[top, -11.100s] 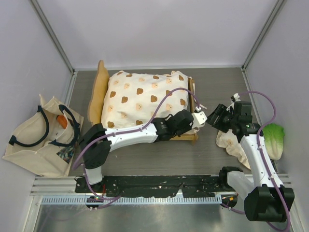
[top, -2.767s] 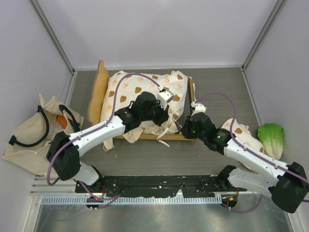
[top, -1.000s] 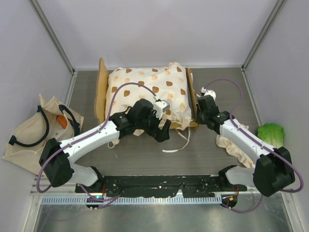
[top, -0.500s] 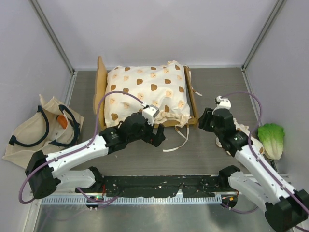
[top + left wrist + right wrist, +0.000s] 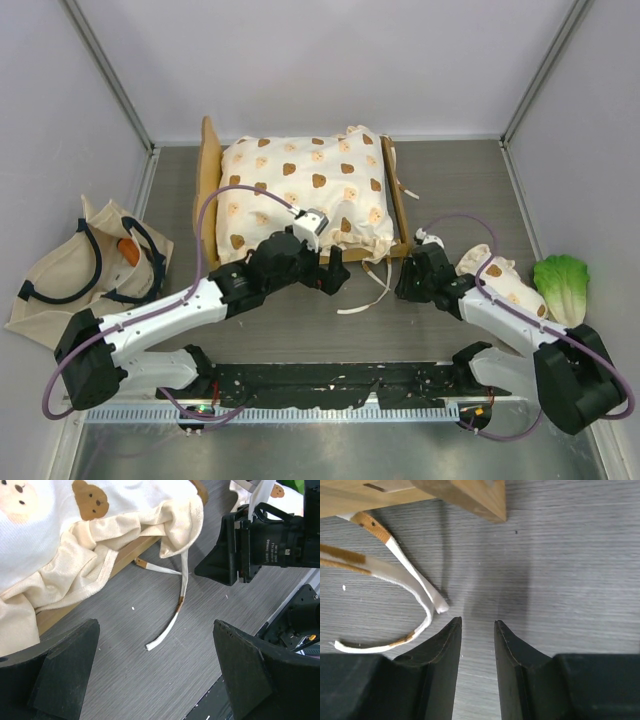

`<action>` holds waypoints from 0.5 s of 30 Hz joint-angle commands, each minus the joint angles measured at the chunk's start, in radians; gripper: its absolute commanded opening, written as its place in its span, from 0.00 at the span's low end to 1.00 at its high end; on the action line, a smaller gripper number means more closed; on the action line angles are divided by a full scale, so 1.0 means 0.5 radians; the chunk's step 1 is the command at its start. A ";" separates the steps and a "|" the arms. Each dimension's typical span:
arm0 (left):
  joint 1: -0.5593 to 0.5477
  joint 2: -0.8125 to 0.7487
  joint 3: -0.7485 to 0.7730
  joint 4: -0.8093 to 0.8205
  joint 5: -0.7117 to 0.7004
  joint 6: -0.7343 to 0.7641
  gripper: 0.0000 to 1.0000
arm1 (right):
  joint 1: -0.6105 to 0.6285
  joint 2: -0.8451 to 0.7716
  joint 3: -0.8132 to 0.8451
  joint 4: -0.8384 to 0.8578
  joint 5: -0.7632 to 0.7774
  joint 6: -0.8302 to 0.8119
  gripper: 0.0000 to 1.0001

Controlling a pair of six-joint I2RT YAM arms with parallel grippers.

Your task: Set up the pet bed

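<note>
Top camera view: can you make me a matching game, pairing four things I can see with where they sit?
Things:
1. light-wood pet bed with bear-print cushion
2. beige tote bag with black handles
3. green lettuce toy
4. white cloth strap

Places:
A. far left side
B. lying loose just in front of the bed
C. back middle
D. far right side

Pairs: 1-C, 2-A, 3-D, 4-B
</note>
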 commanded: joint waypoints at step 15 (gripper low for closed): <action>-0.012 -0.038 -0.064 0.100 -0.043 -0.009 1.00 | 0.312 0.374 0.099 0.381 0.232 -0.071 0.41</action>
